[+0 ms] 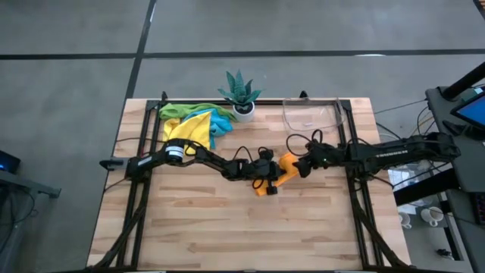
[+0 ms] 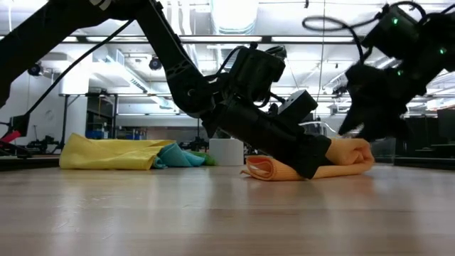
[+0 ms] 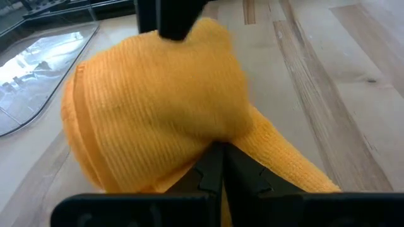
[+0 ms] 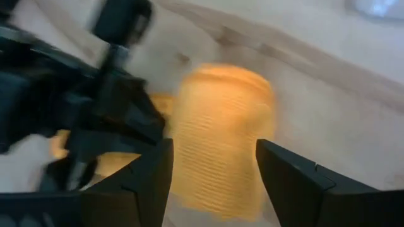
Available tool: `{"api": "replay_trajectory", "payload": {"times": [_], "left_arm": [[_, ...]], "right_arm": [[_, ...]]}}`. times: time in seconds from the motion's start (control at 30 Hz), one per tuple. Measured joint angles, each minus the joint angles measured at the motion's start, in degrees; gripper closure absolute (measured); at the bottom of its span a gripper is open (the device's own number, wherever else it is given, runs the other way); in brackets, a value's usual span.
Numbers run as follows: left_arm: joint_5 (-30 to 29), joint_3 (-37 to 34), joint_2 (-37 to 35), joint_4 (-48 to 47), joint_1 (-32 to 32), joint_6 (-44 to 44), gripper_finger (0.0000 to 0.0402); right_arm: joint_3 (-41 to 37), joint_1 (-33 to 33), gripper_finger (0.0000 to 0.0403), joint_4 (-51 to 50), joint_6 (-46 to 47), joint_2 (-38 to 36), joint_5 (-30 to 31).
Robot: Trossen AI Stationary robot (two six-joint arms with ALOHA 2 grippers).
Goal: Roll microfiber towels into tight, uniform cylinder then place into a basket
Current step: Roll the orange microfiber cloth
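An orange microfiber towel (image 1: 286,165) lies partly rolled at the table's middle. Its thick roll (image 3: 151,94) points toward the right arm and a flat tail (image 3: 284,164) trails off. My left gripper (image 3: 218,157) is shut and lies low across the towel. My right gripper (image 4: 218,183) is open and slants down over the roll's far end. The basket (image 1: 314,115), clear and see-through, stands at the far edge. More towels, yellow, green and blue, lie in a heap (image 1: 193,123) at the far left. My left gripper presses its shut fingertips (image 3: 211,167) on the towel where the roll meets the flat tail (image 3: 243,135). It comes slanting down from the table's left, across the cloth (image 2: 334,160), which lies on the table. Whether a layer is pinched between the fingers does not show. My right gripper is over the roll with open fingers (image 4: 148,176). The view is blurred, so I cannot tell whether they touch it.
A green spiky plant in a white pot (image 1: 242,98) stands at the far edge between the towel heap and the basket. Bare wooden tabletop (image 1: 250,235) stretches toward the near edge. Black frame rails (image 1: 356,197) run along both sides of the table.
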Motion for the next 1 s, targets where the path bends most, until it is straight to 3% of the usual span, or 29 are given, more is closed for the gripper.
{"api": "replay_trajectory", "payload": {"times": [0.23,0.33,0.5,0.87,1.0], "left_arm": [[0.09,-0.02,0.0,-0.07,0.0,-0.01,0.0402],[0.09,-0.02,0.0,-0.09,-0.02,-0.01,0.0402],[0.07,-0.02,0.0,-0.07,-0.05,-0.01,0.0402],[0.07,-0.02,0.0,-0.07,-0.07,-0.01,0.0402],[0.07,-0.02,0.0,-0.07,-0.07,-0.01,0.0402]], "right_arm": [[4.45,0.0,0.0183,-7.56,-2.16,-2.77,1.07],[4.75,0.0,0.0183,-11.77,-1.07,-2.33,4.79],[1.78,0.01,0.0183,-5.5,1.04,-0.77,3.48],[0.76,0.0,0.0185,-1.72,1.73,2.15,2.9],[0.69,0.0,0.0211,-2.24,2.29,3.45,2.94]]}}
